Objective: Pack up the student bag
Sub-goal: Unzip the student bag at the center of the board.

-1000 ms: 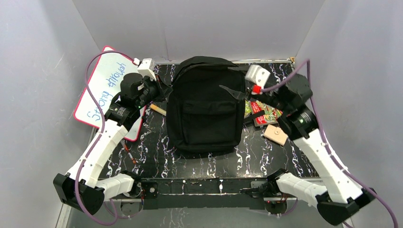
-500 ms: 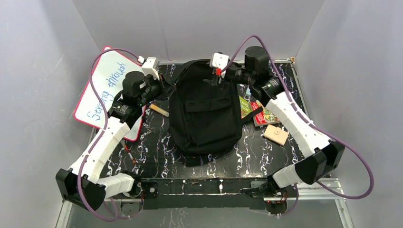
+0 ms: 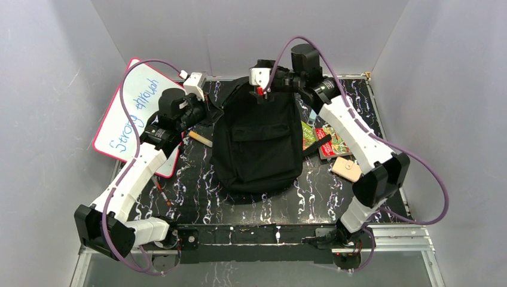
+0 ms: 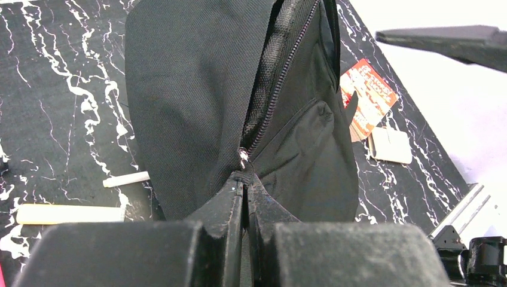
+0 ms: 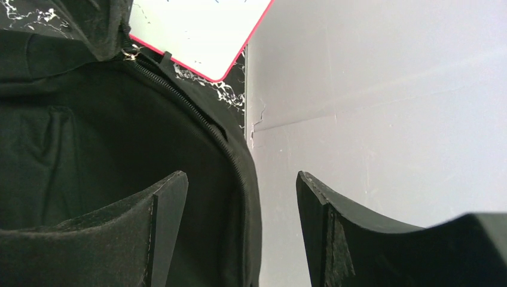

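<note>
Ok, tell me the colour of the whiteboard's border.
Red, running round the white whiteboard; it shows best in the top external view.

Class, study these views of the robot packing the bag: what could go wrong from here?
1. The left fingers pinch only a small fold of the bag beside the zipper end; it may slip out and the opening could sag shut.
2. The open right fingers straddle the bag's rim, one inside; closing or pulling there could snag the zipper teeth.
</note>
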Available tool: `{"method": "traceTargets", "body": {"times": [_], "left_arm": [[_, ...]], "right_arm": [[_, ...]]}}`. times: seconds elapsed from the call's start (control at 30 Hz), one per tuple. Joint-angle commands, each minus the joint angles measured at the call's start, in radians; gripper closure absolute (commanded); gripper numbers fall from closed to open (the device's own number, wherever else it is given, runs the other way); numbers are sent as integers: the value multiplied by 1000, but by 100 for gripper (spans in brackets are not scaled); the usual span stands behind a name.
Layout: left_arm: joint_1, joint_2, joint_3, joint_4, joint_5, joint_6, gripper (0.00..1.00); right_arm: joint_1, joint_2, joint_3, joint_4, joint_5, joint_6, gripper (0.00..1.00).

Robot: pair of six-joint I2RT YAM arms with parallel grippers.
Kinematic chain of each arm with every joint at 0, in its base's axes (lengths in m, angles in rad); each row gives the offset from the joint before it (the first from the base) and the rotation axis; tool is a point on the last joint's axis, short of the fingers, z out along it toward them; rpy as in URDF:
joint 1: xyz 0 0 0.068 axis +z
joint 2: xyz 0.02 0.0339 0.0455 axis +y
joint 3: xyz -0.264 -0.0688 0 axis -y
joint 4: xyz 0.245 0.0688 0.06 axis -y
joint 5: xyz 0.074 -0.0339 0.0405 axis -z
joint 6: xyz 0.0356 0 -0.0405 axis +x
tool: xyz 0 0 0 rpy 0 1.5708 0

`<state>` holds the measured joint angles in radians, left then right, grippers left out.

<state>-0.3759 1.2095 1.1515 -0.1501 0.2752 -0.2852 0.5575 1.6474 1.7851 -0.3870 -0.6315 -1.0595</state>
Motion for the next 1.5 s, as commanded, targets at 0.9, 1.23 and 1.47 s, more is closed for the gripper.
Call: {"method": "traceTargets", "body": {"times": [0.9,1.23,1.47], "left_arm": [[-31,22,69,29,9,74,100],[-32,35,162,8,-71,6,100],[-31,143,285,27,-116,-32,100]], "right_arm": [[0,248,227,-27,-78,-27,90],[0,-37,5,331,109,141,100],[33,-152,8,379,360,282,100]]}}
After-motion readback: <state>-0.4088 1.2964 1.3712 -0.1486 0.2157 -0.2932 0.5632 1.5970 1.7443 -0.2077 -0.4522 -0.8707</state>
